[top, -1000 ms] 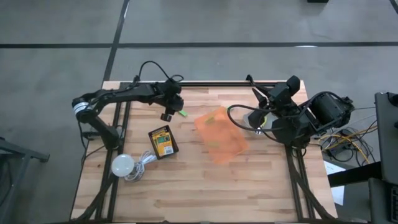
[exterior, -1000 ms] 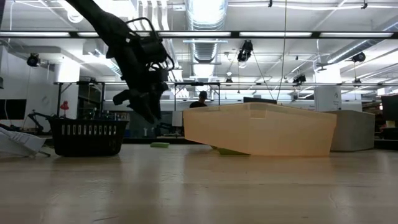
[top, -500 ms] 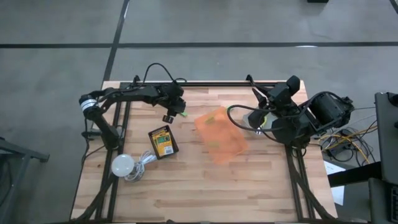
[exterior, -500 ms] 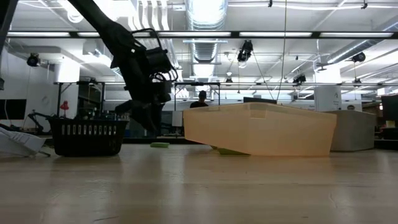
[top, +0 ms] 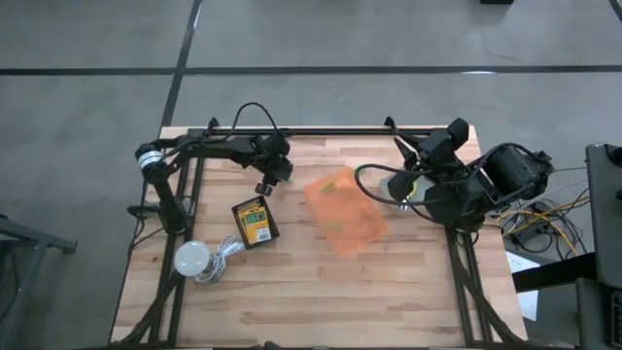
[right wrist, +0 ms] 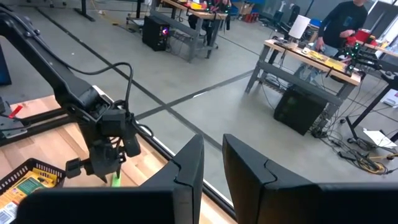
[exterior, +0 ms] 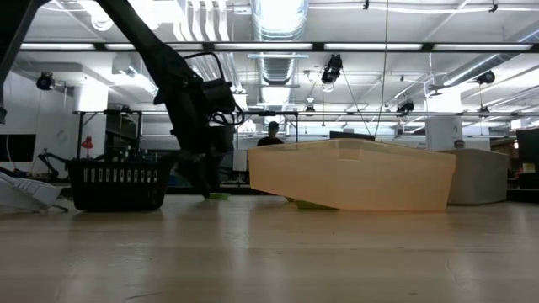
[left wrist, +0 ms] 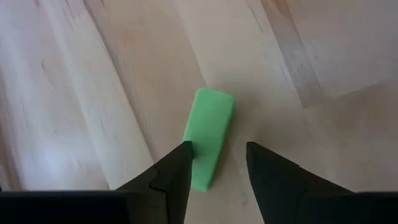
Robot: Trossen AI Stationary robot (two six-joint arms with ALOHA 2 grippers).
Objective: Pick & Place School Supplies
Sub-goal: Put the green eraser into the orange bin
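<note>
A bright green block [left wrist: 209, 135] lies flat on the wood near the table's far edge. My left gripper [left wrist: 217, 152] is open and points down over it, one finger on each side of the block's near end. The low view shows this gripper [exterior: 209, 187] down at the table beside the block [exterior: 219, 196]. A yellow-and-green crayon box [top: 255, 221] lies flat nearer the left side. My right gripper [right wrist: 212, 146] is shut and waits, folded back at the far right corner [top: 428, 170]. My left gripper comes from above, pointing down, with its fingers across the green block. One fingertip [left wrist: 184, 151] stands right at the block's long side [left wrist: 194, 149]; whether it touches, I cannot tell. The block lies flat on the table.
An orange translucent tray [top: 345, 209] sits right of the left gripper, with something green under its edge [exterior: 313, 204]. A white bulb [top: 191, 258] with its cord [top: 226, 253] lies near the left edge. Cables lie by the right arm. A black basket [exterior: 118, 183] stands on the table.
My left gripper has moved slightly toward the table's right edge and come down from well above the table until its fingertips reach the wood around the green block. The block has stayed in place.
</note>
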